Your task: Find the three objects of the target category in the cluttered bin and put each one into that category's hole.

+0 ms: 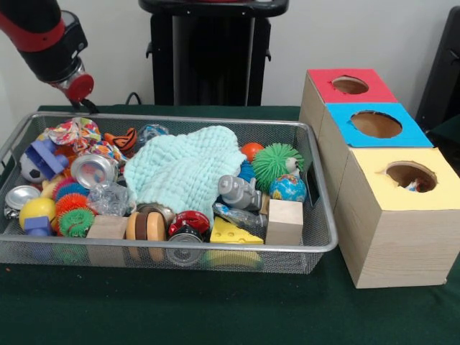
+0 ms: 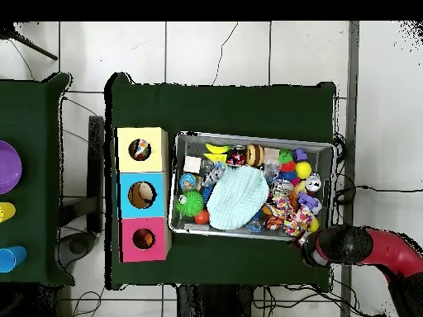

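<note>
A wire mesh bin [image 1: 180, 117] [image 2: 256, 136] holds a jumble of toys. A mint cloth [image 1: 183, 167] [image 2: 237, 198] covers its middle. Around the cloth lie a green spiky ball [image 1: 277, 164] [image 2: 192, 203], a small globe ball [image 1: 287, 188], a wooden cube [image 1: 284, 221], a yellow cheese wedge [image 1: 233, 233], a grey figure [image 1: 237, 192], a soccer ball [image 1: 30, 167] and a yellow ball [image 1: 36, 210]. My gripper [image 1: 85, 100] [image 2: 304, 244] hangs just outside the bin's far left corner in the front view. It is open.
Three boxes with round holes stand in a row beside the bin: red [image 1: 323, 90] [image 2: 128, 227], blue [image 1: 406, 135] [image 2: 128, 183], yellow [image 1: 374, 194] [image 2: 128, 136]. Small items show inside the holes. In the overhead view a second table [image 2: 33, 165] at the left carries coloured dishes.
</note>
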### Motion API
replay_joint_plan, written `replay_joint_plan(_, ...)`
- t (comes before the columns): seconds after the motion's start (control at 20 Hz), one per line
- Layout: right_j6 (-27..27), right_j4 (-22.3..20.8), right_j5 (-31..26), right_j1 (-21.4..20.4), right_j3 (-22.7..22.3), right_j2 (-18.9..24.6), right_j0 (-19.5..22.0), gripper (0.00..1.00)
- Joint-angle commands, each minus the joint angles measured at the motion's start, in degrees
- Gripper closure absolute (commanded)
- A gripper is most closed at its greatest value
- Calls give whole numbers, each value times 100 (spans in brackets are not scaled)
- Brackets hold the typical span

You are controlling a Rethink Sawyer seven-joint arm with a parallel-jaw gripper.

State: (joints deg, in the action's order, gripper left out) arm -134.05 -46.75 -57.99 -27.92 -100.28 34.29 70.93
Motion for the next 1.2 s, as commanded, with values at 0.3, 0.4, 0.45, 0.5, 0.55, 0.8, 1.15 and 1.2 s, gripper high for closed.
replay_joint_plan(0.3,1855,383,-217,-300,995,741,-209,0)
replay_joint_plan(0.4,1806,353,-141,-366,934,759,-191,0)
replay_joint_plan(0.45,1782,355,-124,-377,913,762,-180,0)
replay_joint_plan(0.5,1773,364,-109,-400,893,782,-165,0)
replay_joint_plan(0.55,1765,374,-93,-423,873,803,-150,0)
replay_joint_plan(0.8,1622,448,-181,-613,754,841,-140,0)
replay_joint_plan(1.15,1379,463,-106,-624,663,805,-211,0)
replay_joint_plan(1.2,1337,452,-64,-660,633,800,-215,0)
